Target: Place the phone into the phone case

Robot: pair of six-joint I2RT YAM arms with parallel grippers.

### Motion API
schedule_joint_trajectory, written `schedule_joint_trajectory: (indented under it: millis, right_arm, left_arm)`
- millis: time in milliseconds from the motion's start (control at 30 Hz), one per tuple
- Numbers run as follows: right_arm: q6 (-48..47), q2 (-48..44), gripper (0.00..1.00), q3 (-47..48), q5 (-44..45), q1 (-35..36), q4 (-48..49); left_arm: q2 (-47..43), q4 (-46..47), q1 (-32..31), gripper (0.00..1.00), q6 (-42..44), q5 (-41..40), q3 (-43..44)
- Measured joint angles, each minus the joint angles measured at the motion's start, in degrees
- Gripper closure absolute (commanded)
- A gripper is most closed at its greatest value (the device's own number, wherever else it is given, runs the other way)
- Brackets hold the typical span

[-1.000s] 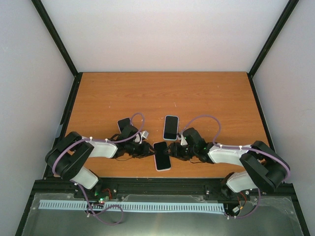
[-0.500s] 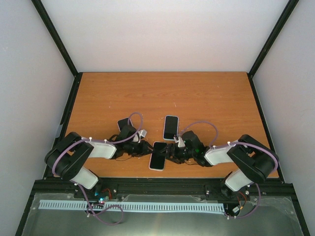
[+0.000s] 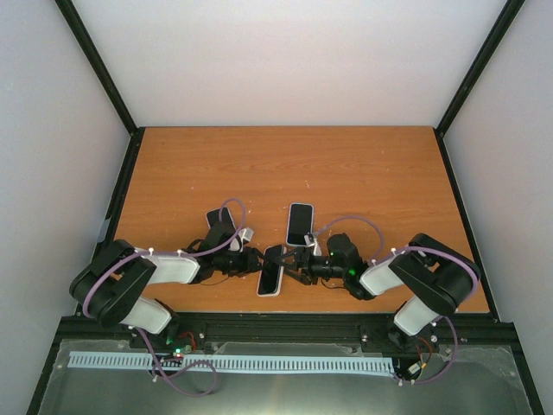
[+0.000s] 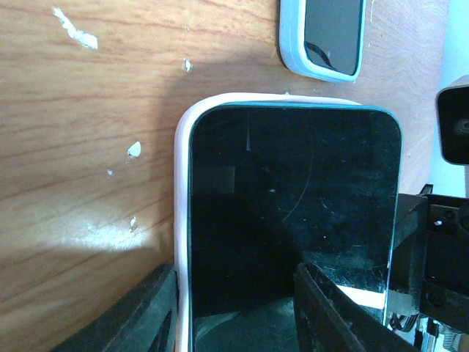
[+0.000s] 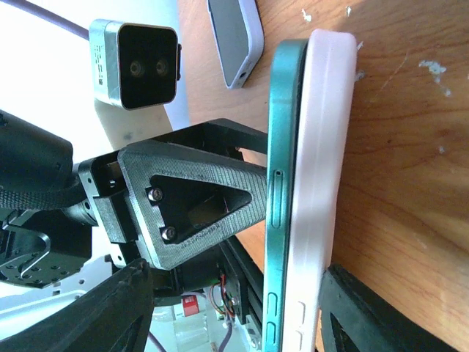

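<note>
L gripper (image 4: 234, 297): one finger on phone (image 4: 293, 213) screen, other outside case (image 4: 182, 220) rim; gripping or not, can't tell. R gripper (image 5: 240, 270) jaws apart, straddling both. Phone sits in case at table (image 3: 285, 164) front centre. Step: seating; R-side edge looks proud. Next: press it home, case braced.

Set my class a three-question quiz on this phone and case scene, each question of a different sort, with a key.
1. True or false: the teal-edged black-screen phone already sits flush inside the pale pinkish-white phone case.
2. How many phones show on the brown wooden table in the top view? A two, B three, C five.
3. Fill in: the small dark phone lies just beyond the ___ pincer.

Key
1. False: its teal edge stands clear of the case wall.
2. B.
3. Left pincer.
</note>
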Motion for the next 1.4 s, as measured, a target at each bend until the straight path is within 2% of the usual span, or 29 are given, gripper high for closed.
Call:
schedule_joint_trajectory:
  millis: [200,567,600,767,867,1067,1267,1400]
  right_arm:
    - [2.3,5.9,0.53,-0.3,0.3,0.2,7.9]
    - [2.8,10.7,0.96,-1.0,0.4,0.2,12.9]
    - [2.5,10.8,0.97,-1.0,0.4,0.2,13.1]
    - [1.4,11.1,0.95,-1.0,0.4,0.2,13.5]
    - [0.9,10.8,0.79,-1.0,0.4,0.2,12.9]
    - [-0.7,8.5,0.66,0.5,1.2,0.3,6.5]
    - [-3.7,5.0,0.96,2.4,2.4,0.6,-2.3]
    - [-6.4,1.5,0.97,3.0,4.0,0.7,-9.3]
  left_arm:
    - [-0.1,-0.2,0.0,0.56,-0.1,0.1,0.0]
    - [-0.3,-0.5,0.0,0.56,-0.3,0.0,0.0]
    - [-0.3,-0.6,0.0,0.56,-0.3,0.0,0.0]
    - [-0.3,-0.7,0.0,0.56,-0.3,-0.1,0.0]
    - [-0.3,-0.7,0.0,0.56,-0.3,-0.1,0.0]
    - [0.3,-0.6,-0.2,0.56,-0.3,0.6,0.2]
    - [0.7,-0.7,-0.2,0.56,-0.3,1.4,0.5]
    - [-0.1,-3.3,-0.5,0.46,-0.2,1.3,1.2]
